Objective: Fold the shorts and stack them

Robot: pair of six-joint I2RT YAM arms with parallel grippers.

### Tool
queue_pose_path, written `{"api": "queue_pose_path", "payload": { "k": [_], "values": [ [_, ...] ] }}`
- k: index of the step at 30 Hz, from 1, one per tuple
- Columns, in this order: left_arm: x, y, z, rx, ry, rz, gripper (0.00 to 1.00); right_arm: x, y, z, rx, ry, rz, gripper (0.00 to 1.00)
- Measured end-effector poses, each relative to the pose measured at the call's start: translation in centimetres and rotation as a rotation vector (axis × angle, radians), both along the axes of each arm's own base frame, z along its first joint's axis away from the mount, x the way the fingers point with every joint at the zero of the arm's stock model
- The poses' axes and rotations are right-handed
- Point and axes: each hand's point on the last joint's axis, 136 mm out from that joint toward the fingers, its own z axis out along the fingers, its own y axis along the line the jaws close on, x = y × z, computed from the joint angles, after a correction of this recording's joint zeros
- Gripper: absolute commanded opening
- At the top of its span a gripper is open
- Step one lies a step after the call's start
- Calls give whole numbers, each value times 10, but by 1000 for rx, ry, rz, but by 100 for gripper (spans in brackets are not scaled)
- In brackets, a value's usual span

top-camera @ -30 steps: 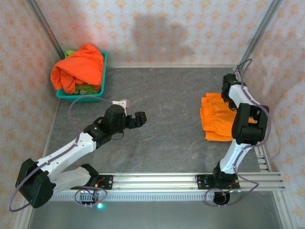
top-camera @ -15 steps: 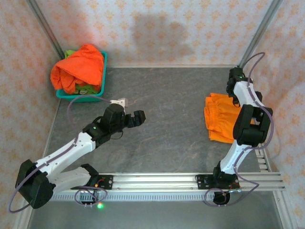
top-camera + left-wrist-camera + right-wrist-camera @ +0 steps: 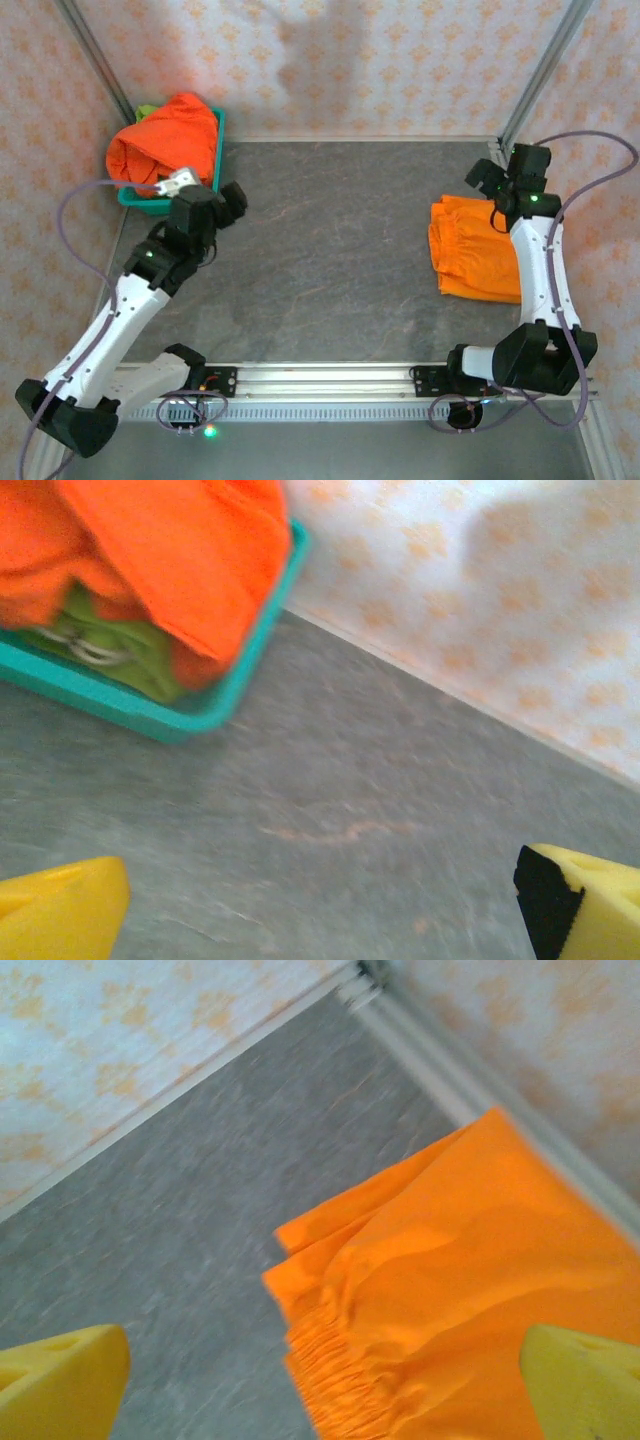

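Top external view: one orange pair (image 3: 470,250) is laid folded on the table (image 3: 340,250) at right. The second orange pair (image 3: 165,140) and the green pair (image 3: 110,645) are not yet folded, in the far-left basket (image 3: 218,150). The left fingers (image 3: 60,900) and right fingers (image 3: 60,1375) are spread apart, empty.

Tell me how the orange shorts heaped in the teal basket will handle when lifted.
Probably floppy: the orange shorts drape in soft folds over the basket rim, so they should sag from a pinch. Likely light, being thin cloth. They lie over the green shorts, which might drag along.
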Motion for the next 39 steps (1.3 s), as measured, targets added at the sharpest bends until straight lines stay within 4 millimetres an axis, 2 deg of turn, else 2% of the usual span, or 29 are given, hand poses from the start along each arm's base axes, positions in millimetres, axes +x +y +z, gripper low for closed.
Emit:
{"api": "queue_pose_path", "payload": {
  "k": [4,6,9,14,17,21,27,29,32,35,39],
  "values": [
    [20,58,20,-9,20,176,100,-10,27,-41,165,19,51,100],
    [32,80,19,-16,47,236,100,-16,39,-50,229,19,70,100],
    [55,106,5,-47,117,285,100,-16,53,-42,281,-22,104,100],
    [97,145,-34,-134,222,333,100,-14,69,-21,311,-98,158,99],
    [123,165,-56,-183,272,357,98,-17,77,-21,322,-103,177,98],
    [161,184,-77,-223,313,366,90,-19,85,-30,338,-81,192,98],
    [206,198,-121,-276,374,369,73,-23,89,-39,348,-61,202,97],
    [214,203,-136,-286,400,377,63,-24,89,-38,346,-63,203,97],
    [223,208,-152,-289,429,381,42,-24,89,-37,341,-65,208,97],
    [228,211,-153,-292,431,383,26,-25,89,-38,335,-63,212,96],
    [235,212,-133,-287,389,370,3,-27,88,-41,328,-54,213,96]
  ]
}}
